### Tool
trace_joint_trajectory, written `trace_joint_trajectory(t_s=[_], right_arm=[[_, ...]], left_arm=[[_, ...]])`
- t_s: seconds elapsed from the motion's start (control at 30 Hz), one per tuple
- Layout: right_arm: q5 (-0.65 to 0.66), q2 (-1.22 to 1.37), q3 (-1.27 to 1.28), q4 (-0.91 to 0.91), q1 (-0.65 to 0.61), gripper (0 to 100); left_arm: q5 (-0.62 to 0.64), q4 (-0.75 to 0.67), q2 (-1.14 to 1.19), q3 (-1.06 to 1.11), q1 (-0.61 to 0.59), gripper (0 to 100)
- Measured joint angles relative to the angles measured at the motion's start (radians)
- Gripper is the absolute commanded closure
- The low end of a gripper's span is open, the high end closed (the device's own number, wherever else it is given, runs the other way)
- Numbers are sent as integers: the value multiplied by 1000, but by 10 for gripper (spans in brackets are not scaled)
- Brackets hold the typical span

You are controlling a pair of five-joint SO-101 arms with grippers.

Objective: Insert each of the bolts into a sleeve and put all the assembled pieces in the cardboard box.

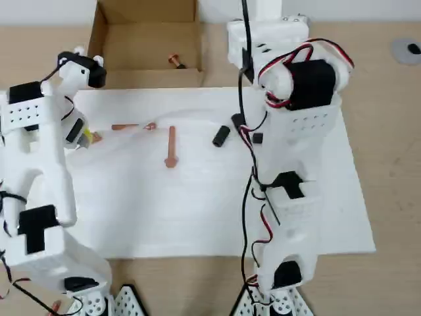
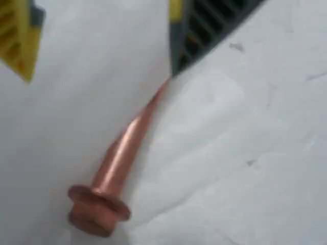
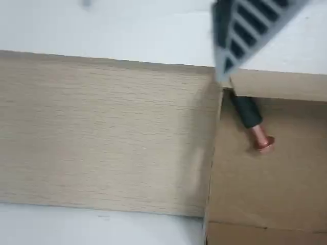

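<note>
Closest to us, a copper bolt (image 2: 115, 163) lies on the white sheet (image 2: 255, 178), its tip reaching one finger (image 2: 204, 30) of the left hand (image 2: 97, 66), whose fingers stand wide apart. Further right lie a sideways bolt (image 1: 131, 126), a lengthwise bolt (image 1: 172, 147) and two black sleeves (image 1: 221, 135). One assembled piece (image 1: 176, 61) already rests in the cardboard box (image 1: 97, 39). By the box corner hangs the right hand (image 3: 236, 38); we cannot tell whether it is apart or together. We judge a bolt pickup is in hand: next, the left hand must centre over the shank and close.
</note>
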Motion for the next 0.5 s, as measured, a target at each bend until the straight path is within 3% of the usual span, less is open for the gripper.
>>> trace_joint_trajectory(t_s=[0.5], right_arm=[[0,0,0,0,0,590]], left_arm=[[-6,-92,137,0,0,814]])
